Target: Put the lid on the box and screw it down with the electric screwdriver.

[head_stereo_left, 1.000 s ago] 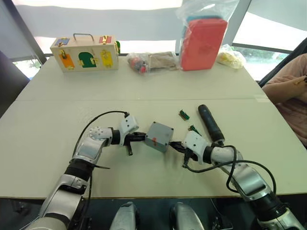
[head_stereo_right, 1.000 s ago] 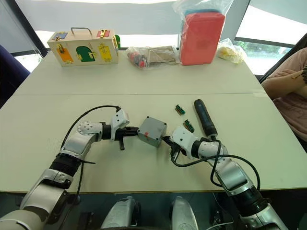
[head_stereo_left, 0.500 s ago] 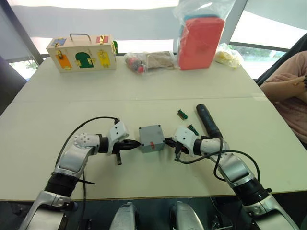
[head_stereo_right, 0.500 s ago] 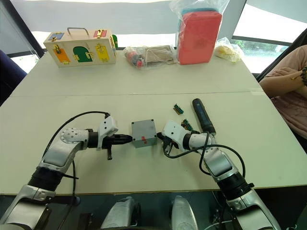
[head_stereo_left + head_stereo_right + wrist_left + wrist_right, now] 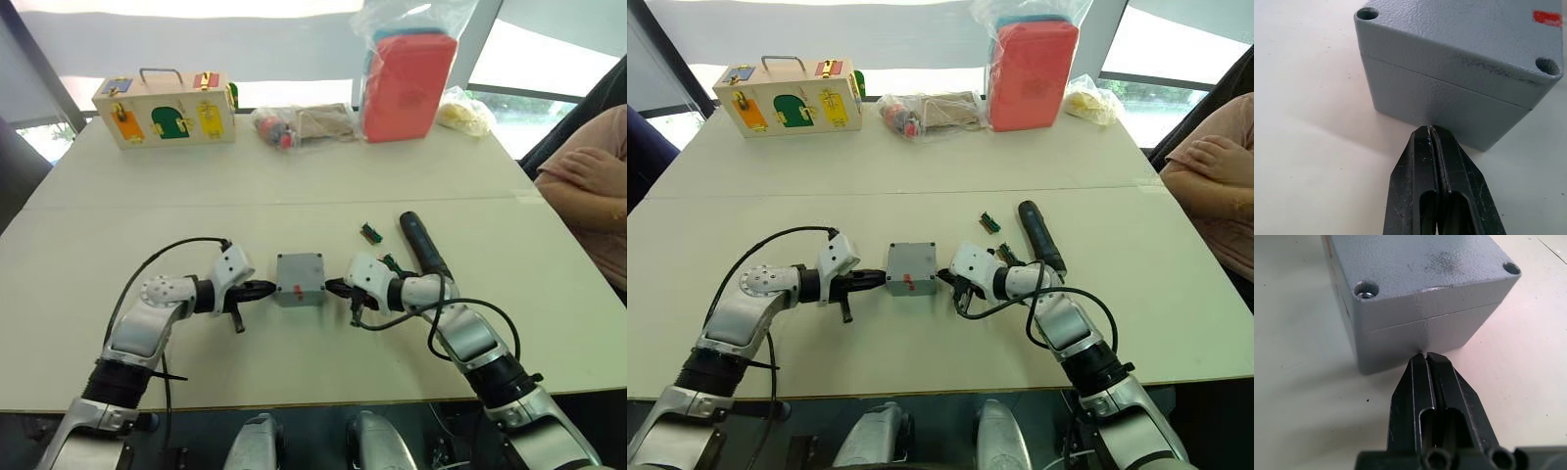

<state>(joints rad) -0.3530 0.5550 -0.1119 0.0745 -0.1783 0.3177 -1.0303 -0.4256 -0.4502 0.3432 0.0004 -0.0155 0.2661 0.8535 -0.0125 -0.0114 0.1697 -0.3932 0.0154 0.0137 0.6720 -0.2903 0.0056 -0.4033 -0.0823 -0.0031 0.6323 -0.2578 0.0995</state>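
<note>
Left gripper: both black fingers are pressed flat together, nothing between them. The joined tips sit at the foot of one side wall of the box, touching it or just short of it; contact cannot be confirmed.

Right gripper: fingers likewise closed on each other and empty. The tips meet the opposite side wall of the box, just below the seam line.

The box stands on the table directly between the two grippers, left gripper on its left wall, right gripper on its right wall. The lid is already seated on top of the box; a thin seam runs around the body where the two parts meet. Corner holes are visible in the lid. In the right wrist view, one corner hole shows a metallic part inside; whether the other holes hold anything cannot be determined. A small red mark sits on the lid near one edge.

The electric screwdriver lies flat on the table to the right of the box, beyond the right gripper, untouched by either gripper. Two small green pieces lie near it, between the screwdriver and the box.

At the far edge of the table: a wooden box with coloured doors, clear bags with contents and a red case in a plastic bag. A person's arm rests at the right edge of the table.
</note>
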